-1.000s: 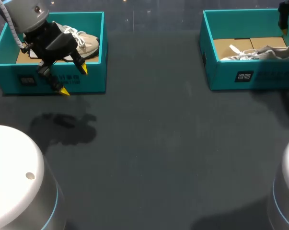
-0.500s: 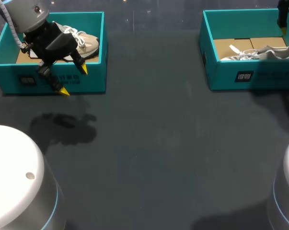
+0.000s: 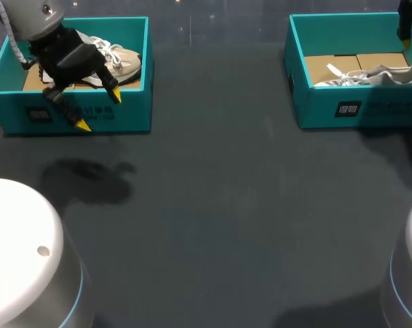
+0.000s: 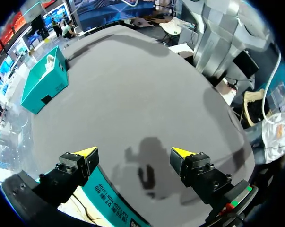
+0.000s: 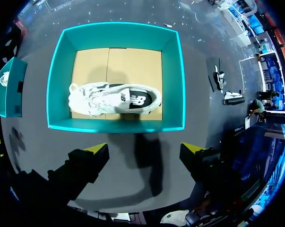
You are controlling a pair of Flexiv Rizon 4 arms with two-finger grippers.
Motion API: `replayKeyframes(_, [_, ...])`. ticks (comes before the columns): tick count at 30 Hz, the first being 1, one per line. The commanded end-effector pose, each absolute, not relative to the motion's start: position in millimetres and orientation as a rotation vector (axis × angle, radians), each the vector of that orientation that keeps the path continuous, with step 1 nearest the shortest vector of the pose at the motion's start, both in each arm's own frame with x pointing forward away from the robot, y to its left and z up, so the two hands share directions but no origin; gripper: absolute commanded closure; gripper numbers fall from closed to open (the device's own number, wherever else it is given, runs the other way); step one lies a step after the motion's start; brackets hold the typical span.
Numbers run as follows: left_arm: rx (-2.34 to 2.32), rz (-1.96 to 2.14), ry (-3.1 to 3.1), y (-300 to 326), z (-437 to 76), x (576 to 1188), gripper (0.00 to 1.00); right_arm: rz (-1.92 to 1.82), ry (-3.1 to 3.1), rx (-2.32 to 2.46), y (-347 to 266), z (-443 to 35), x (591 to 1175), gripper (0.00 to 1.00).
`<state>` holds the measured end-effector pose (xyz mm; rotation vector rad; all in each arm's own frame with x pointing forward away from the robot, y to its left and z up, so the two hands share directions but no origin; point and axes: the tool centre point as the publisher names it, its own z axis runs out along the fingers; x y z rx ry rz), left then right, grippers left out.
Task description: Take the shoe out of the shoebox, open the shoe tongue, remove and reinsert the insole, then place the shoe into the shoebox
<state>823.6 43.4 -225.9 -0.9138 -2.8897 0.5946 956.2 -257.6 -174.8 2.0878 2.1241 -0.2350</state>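
**Two shoes boxed, both claws spread wide**

Out on the left of the dark grey table (image 3: pixel 226 205): the left teal cardboard shoebox (image 3: pixel 132 113), open-topped, with a white lace-up shoe (image 3: pixel 121 60) lying inside on the brown cardboard floor. Laces loose, shoe tucked toward the end nearer the table's middle.

Hanging over that box's front wall — the left gripper (image 3: pixel 99 110), yellow-tipped fingers flung far apart, gripping nothing at all. From its wrist camera: bare tabletop between the fingers and a strip of teal wall under them. Ahead of the box, a dark shadow (image 3: pixel 89 179) of the arm on the table.

Across to the far right: the right teal cardboard shoebox (image 5: pixel 116 125), also open-topped, well apart from the first. Inside, a pale grey-and-white lace-up shoe (image 5: pixel 116 99), upright by the look of it. Stretched close along the wall nearest the claw, laces bunched at one end.

High above and just outside that wall, the right gripper (image 5: pixel 145 147) — fingers spread just as wide, empty, looking straight down into the box. In the head view, only a dark sliver of it at the table's far right corner.

Neither shoe touched by any finger. Both shoes inside their boxes.
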Motion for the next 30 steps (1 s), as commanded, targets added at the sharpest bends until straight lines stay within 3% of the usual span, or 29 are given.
replayKeyframes(1, [-1.161, 0.473, -2.760, 67, -200, 858, 0.00, -0.235, 2.123, 2.087, -258, -174, 955, 0.00])
replayKeyframes(6, [-1.466, 0.234, -2.637, 99, -191, 893, 0.00, -0.235, 2.123, 2.087, -258, -174, 955, 0.00])
replayKeyframes(19, [-1.480, 0.228, -2.636, 105, -190, 902, 0.00, -0.235, 2.123, 2.087, -258, -174, 955, 0.00])
replayKeyframes(30, [-1.989, 0.096, -2.241, 152, -192, 958, 0.00, -0.235, 2.123, 2.087, -258, -174, 955, 0.00])
